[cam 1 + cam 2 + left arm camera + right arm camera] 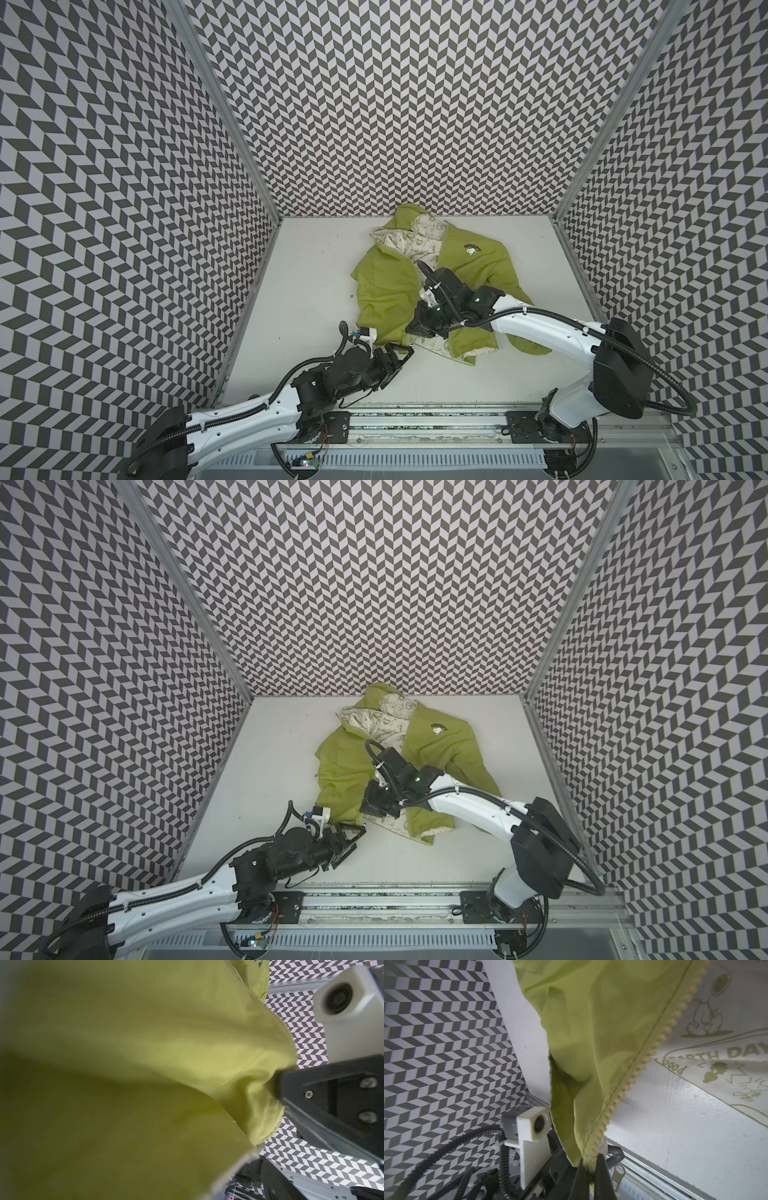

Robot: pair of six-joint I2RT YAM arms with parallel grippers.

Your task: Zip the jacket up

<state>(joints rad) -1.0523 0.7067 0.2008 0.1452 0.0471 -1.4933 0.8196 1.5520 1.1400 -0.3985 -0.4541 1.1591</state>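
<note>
Two white-and-black arms reach in from the near side. The left arm (249, 409) lies low and stretches toward the middle with its wrist roughly level. The left end effector (404, 353) points to the right, and its jaws are spread apart. The right arm (540, 326) arches up from its base and crosses leftward. Its wrist is bent over, so the right end effector (588, 1164) points down and to the left, with its jaws pinched tight on the jacket (591, 1043) edge.
</note>
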